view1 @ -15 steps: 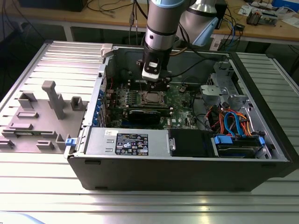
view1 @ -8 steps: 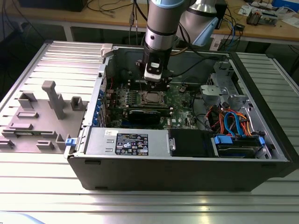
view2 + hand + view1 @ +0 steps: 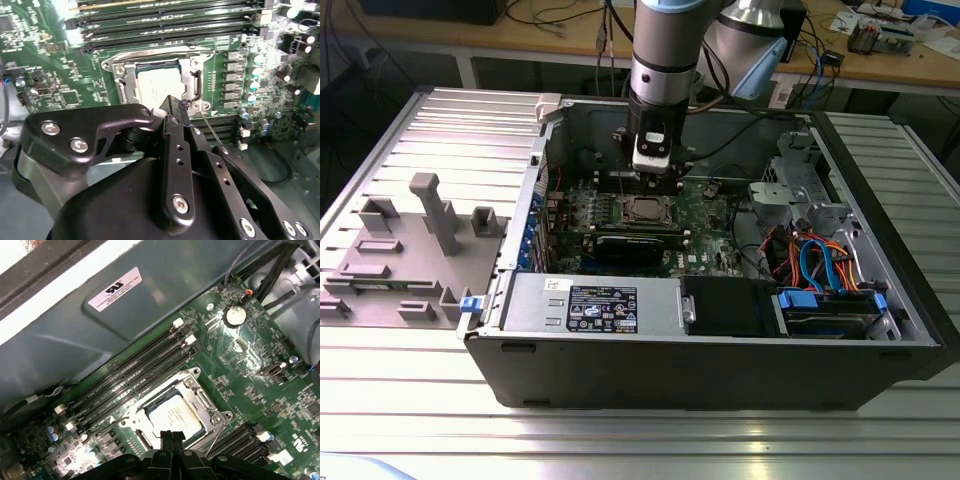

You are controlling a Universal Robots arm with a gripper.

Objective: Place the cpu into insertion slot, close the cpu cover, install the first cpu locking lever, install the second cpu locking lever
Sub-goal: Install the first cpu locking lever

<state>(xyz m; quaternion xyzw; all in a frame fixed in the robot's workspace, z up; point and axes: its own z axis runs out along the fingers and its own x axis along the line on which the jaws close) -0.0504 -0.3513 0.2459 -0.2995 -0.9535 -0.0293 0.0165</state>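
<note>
Where the exterior view looks into the open computer case (image 3: 720, 370), laid on its side on the ribbed metal table (image 3: 620, 440), the gripper (image 3: 655, 183) hangs directly over the socket area of the motherboard (image 3: 715, 215). Judged from that posture, its tips are set to work straight down on the socket hardware. The case also holds a power supply (image 3: 590, 305) along its near wall and blue and orange cables (image 3: 815, 265) toward the exterior view's right.

In the second wrist view, the gripper (image 3: 175, 103) has its claw drawn narrow, fingers together, with nothing seen clamped between them. The tips sit close above the socket's edge. The cpu (image 3: 157, 82) lies flat inside the socket, its silver top showing through the window of the cpu cover (image 3: 119, 80), which appears lowered over it. A thin wire lever (image 3: 212, 132) juts out beside the fingers and is judged unlatched.

In the first wrist view, the cpu (image 3: 172, 415) is seated square and the cpu cover (image 3: 200, 397) frames it. The lever (image 3: 214, 440) angles away from the socket, and the memory slots (image 3: 135, 375) run alongside.
</note>
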